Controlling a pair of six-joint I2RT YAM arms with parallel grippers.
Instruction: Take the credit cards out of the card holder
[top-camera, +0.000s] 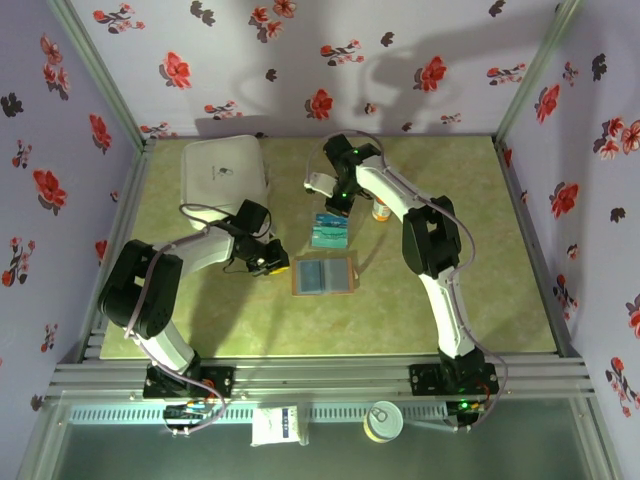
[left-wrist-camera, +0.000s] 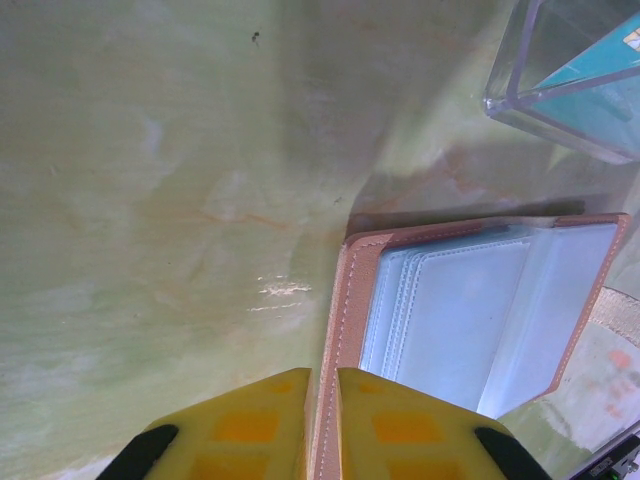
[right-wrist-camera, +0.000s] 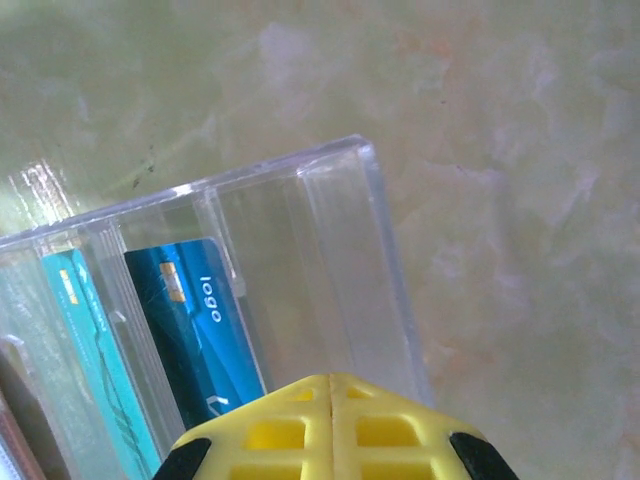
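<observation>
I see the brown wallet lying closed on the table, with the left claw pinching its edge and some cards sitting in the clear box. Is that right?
Not quite. The card holder lies open, not closed: the left wrist view shows its blue-grey sleeves. The left gripper is part open at its edge, not pinching it, but credit cards do sit in the clear box.

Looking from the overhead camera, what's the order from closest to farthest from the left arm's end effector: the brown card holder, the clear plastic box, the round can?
1. card holder: immediately right of the left end effector, which is near its rim.
2. clear plastic box: just beyond the holder, mid-table.
3. round can: off the table at the front, near the right arm's base.
</observation>
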